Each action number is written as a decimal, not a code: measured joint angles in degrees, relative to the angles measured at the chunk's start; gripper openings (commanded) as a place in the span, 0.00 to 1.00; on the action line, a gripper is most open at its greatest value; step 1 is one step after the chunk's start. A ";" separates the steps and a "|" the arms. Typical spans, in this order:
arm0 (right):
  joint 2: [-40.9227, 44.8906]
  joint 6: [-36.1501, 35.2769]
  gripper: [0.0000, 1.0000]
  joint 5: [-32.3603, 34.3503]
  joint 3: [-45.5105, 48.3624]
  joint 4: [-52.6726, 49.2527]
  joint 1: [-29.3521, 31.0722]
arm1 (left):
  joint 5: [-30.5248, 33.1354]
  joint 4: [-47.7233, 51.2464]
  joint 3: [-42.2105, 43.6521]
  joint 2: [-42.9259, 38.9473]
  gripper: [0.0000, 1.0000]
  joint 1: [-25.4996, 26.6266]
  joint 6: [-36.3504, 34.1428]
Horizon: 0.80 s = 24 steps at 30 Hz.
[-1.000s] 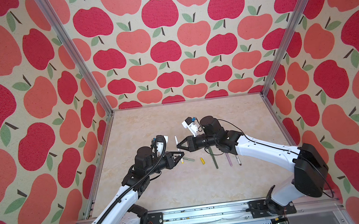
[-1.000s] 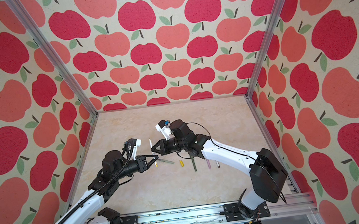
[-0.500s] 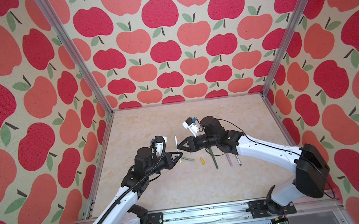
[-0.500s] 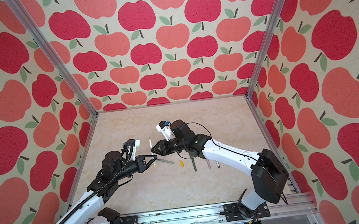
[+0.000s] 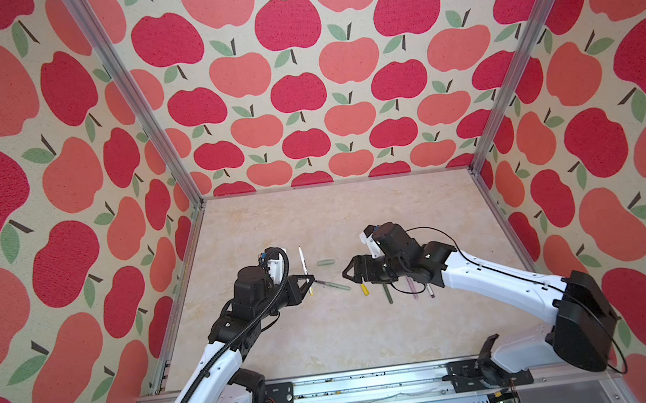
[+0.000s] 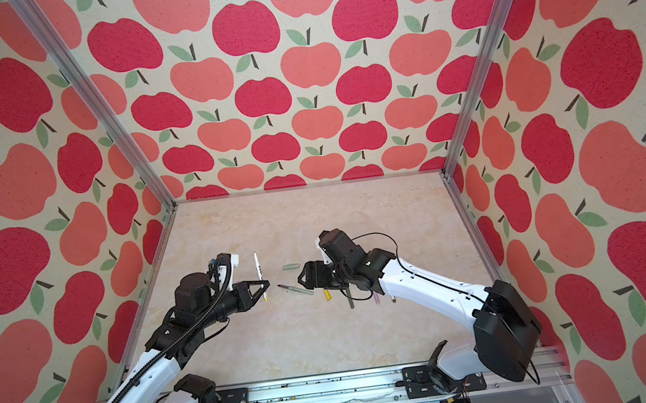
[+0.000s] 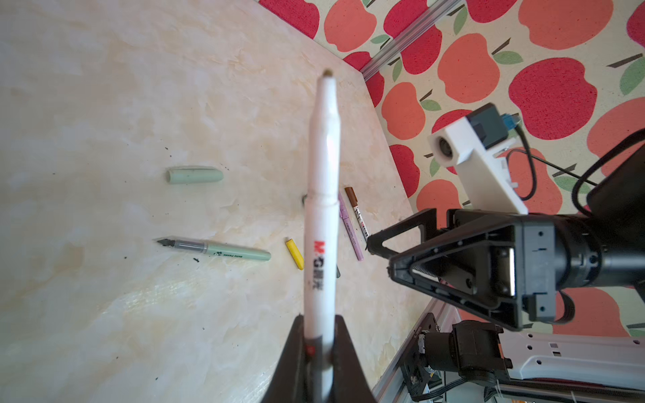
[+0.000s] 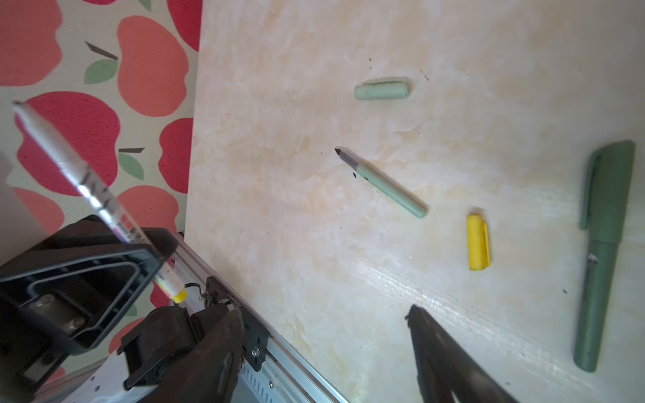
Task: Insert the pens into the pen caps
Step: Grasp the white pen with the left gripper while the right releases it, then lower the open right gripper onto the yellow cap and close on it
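Two claws face each other mid-frame in both top views, over the marbled table [image 5: 315,220]. The L gripper [image 5: 311,281] is pinched narrow on the white pen [image 5: 302,261]. It grips near the pen's yellow end, so the shaft sticks up w/ its bare tip toward the back wall, clear of the tabletop. The R gripper [image 5: 346,271] hangs just right of it w/ jaws spread wide and nothing between them. The two claws are near each other but apart. On the table between them lies the pale green cap [image 5: 325,262], on its side and alone. Just below it in the frame is the pale green pen [image 5: 334,285], uncapped, dark nib pointing left. The yellow cap [image 5: 364,289] lies right of that pen's blunt end, close but not touching. Further right, partly under the R arm, sit three more pens approx. side by side. These are the dark green pen [image 8: 603,251] w/ its cap on, the pink pen [image 7: 349,226], which looks capped as far as I can make out, and the brown-capped pen [image 7: 357,213].
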State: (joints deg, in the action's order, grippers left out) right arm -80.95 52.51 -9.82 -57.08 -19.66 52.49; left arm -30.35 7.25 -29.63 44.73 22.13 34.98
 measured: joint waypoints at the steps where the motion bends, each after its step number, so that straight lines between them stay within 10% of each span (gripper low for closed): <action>1: -0.79 1.97 0.78 0.35 0.98 0.42 0.74 | 0.00 -0.02 0.00 0.00 0.00 0.00 0.00; 11: -8.04 22.71 0.75 3.69 9.18 9.84 4.87 | -0.02 -0.87 1.77 -1.84 0.00 0.00 0.24; 24: -15.04 26.43 0.74 3.96 7.78 16.44 2.16 | -0.04 -1.49 2.80 -3.96 0.00 -0.37 0.22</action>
State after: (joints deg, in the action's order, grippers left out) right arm -95.98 78.94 -5.87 -49.30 -3.22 54.65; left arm -30.39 5.76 -26.83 40.77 21.76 35.20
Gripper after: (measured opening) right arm 0.740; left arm 0.127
